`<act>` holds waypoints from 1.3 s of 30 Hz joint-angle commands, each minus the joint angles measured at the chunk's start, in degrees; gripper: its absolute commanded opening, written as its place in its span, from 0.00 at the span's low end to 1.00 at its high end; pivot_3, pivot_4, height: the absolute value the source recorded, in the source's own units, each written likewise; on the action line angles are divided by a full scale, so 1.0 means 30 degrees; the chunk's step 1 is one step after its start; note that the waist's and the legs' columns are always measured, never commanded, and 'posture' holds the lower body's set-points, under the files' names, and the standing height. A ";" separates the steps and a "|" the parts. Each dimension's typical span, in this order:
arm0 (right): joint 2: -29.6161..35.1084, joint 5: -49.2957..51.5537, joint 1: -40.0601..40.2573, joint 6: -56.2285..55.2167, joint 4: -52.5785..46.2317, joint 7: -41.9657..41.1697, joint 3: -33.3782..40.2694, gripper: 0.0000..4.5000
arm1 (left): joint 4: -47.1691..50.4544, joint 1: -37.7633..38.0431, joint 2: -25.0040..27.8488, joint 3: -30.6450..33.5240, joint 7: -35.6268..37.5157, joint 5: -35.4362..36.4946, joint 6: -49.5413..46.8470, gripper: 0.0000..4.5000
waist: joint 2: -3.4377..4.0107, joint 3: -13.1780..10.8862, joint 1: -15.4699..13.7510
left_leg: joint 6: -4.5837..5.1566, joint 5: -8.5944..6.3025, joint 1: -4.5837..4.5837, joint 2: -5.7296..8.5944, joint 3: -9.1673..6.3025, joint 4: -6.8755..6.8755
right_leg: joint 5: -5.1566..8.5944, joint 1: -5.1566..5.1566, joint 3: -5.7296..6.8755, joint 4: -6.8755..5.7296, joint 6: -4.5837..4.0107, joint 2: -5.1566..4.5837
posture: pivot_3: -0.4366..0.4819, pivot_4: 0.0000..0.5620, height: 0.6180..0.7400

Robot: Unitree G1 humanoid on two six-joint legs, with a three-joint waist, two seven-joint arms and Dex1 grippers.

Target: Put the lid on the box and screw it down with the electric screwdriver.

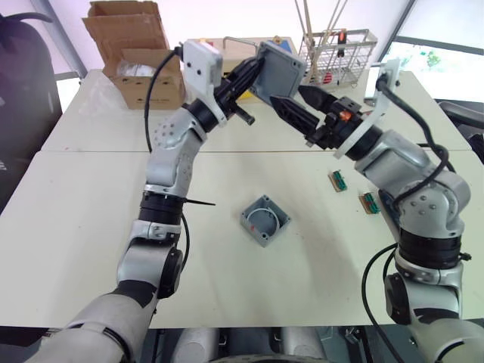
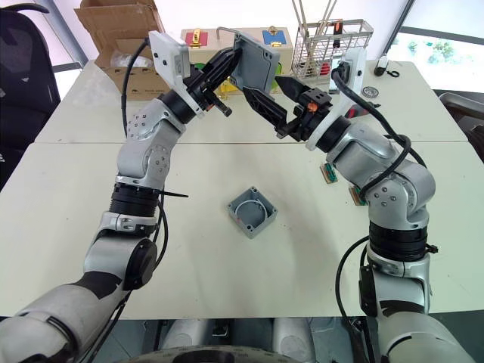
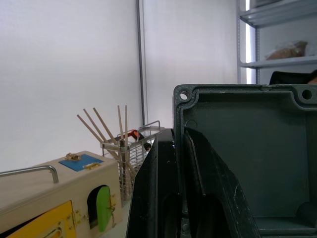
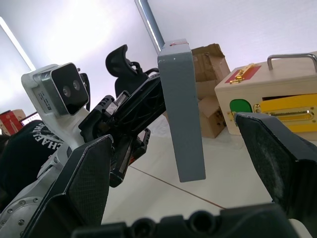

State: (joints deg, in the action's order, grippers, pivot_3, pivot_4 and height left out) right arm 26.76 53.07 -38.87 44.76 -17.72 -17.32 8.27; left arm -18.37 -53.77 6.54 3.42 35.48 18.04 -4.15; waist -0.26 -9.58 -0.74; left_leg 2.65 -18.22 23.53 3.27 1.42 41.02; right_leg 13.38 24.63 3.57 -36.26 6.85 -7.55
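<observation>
My left gripper (image 1: 253, 78) is raised high over the table's far half and is shut on the lid (image 1: 281, 69), a flat grey square held on edge. In the left wrist view the lid's ribbed inner side (image 3: 247, 148) sits against a finger (image 3: 198, 188). My right gripper (image 1: 287, 94) is open right beside the lid, its fingers (image 4: 277, 158) standing on either side of the lid's edge (image 4: 182, 114) without touching it. The box (image 1: 265, 219), grey and open-topped, sits on the table below. The electric screwdriver is mostly hidden under my right arm.
A cardboard box (image 1: 140, 53), a wooden box with coloured doors (image 2: 227, 38) and a wire basket (image 1: 336, 53) of tools stand along the far edge. Two small green parts (image 1: 337, 180) (image 1: 369, 203) lie at the right. A black cable tie (image 1: 198, 202) sticks out from my left arm.
</observation>
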 commanded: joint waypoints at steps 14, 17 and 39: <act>-0.0777 -0.0445 -0.0308 -0.0402 -0.1195 0.0208 0.0346 0.03 | 0.0964 -0.0119 0.0257 -0.0486 0.0196 -0.0243 0.0496 0.00 | 0.0006 0.0002 0.0007 | -0.0001 0.0000 0.0000 0.0000 -0.0002 -0.0004 | 0.0000 0.0000 0.0000 0.0002 0.0000 0.0003 | 0.48 0.27 0.62; -0.0810 -0.0346 -0.0259 -0.0260 -0.1286 0.0227 0.0380 0.03 | 0.1024 -0.0055 0.0334 -0.0517 0.0272 -0.0213 0.0361 0.00 | 0.0006 0.0002 0.0000 | -0.0001 0.0000 -0.0001 0.0000 -0.0001 -0.0003 | 0.0000 0.0000 0.0000 0.0002 0.0000 0.0003 | 0.48 0.27 0.62; 0.6291 -1.8558 0.6613 -1.3309 -0.2945 -0.0317 -0.3570 0.03 | 0.4224 0.2434 0.5738 0.1868 0.2384 0.4266 -0.8254 1.00 | 0.0012 -0.0002 -0.0008 | -0.0003 0.0000 -0.0006 -0.0008 -0.0005 -0.0011 | 0.0006 0.0008 -0.0007 0.0000 0.0008 0.0027 | 0.48 0.27 0.62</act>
State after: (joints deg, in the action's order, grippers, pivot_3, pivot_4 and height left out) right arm 44.10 4.47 -19.82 11.95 -23.14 -18.28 -1.41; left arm -7.75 -46.47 22.62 9.04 41.76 30.50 -28.31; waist -0.23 -9.58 -0.76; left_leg 2.64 -18.22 23.52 3.25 1.40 40.99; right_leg 13.41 24.65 3.55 -36.26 6.88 -7.47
